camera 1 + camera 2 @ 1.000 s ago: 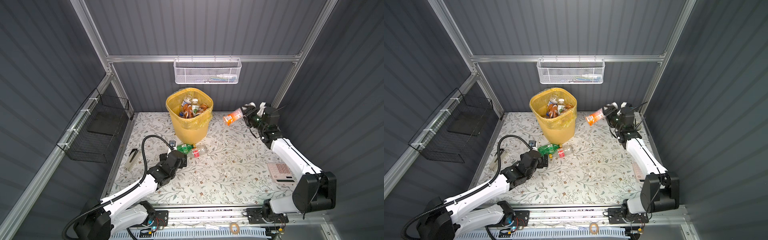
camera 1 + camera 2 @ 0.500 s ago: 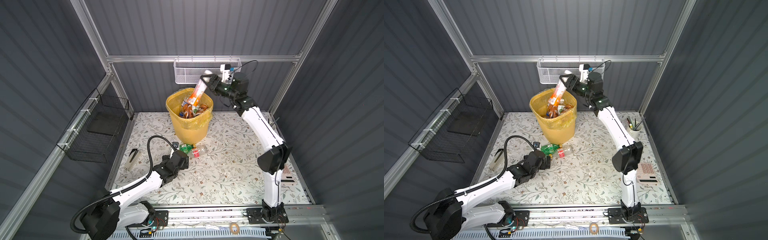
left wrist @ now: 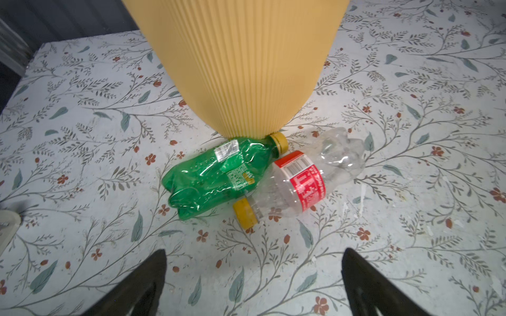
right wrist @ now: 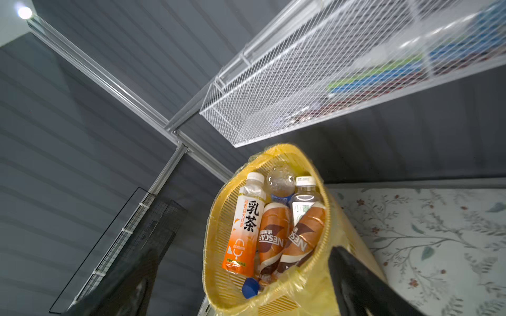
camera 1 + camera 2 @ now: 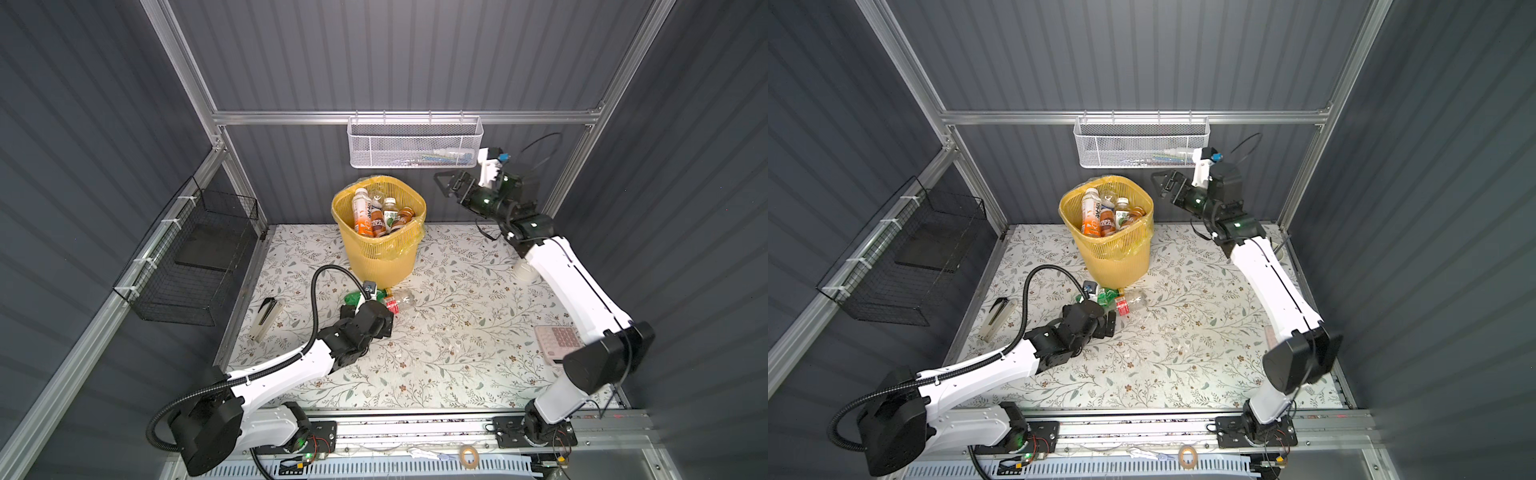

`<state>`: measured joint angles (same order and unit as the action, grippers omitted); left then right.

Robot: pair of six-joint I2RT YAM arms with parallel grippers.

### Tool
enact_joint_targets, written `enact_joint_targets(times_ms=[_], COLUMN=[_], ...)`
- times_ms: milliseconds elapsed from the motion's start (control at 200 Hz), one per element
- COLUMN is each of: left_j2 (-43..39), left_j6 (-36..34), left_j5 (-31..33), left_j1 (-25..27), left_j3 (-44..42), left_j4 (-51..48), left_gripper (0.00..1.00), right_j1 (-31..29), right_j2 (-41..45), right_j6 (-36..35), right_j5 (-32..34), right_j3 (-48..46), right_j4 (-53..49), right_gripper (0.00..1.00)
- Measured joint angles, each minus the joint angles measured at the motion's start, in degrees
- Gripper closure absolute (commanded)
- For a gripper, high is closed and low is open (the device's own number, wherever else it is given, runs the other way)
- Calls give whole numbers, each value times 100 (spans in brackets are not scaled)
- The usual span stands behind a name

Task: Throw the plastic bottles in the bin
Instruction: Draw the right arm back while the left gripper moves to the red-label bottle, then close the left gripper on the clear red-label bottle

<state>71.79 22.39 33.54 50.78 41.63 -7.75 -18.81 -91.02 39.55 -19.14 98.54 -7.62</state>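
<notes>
The right hand [image 5: 444,185] hangs raised to the right of the bin [image 5: 382,257], near the mesh basket [image 5: 411,145], with its jaws spread wide and nothing between them. The bin stands at the back of the counter [image 5: 457,332], and several bottles [image 5: 376,216] stand and lean inside it. The left hand [image 3: 254,254] sits low over the counter, also wide and empty, facing a crushed green bottle [image 3: 213,175] and a clear bottle [image 3: 306,180] with a red label; they lie touching each other at the bin's foot, the green one's yellow cap against its wall.

Lab cell: aluminium frame [image 5: 282,118], grey panels [image 5: 374,54]
</notes>
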Motion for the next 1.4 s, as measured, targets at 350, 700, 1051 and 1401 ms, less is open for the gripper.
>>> enact_joint_targets(times_ms=[350, 700, 1051, 1401], left_j2=[1252, 2966, 4000, 4129], left_j6=[-754, -1738, -2398, -2518], left_j5=[-365, -452, -223, -634], left_j1=[105, 105, 105, 105], left_j3=[1073, 2476, 3152, 3211], left_j4=[-92, -551, -997, -1276], left_gripper=[1, 1, 2, 24], right_j1=[1200, 1683, 1897, 2201], right_j2=[1637, 2693, 3348, 3287], right_j6=[280, 63, -175, -101], right_j5=[232, 219, 116, 4], right_j3=[-3823, -5646, -6295, -6566], right_j4=[894, 863, 1084, 1178], right_gripper=[1, 1, 1, 1])
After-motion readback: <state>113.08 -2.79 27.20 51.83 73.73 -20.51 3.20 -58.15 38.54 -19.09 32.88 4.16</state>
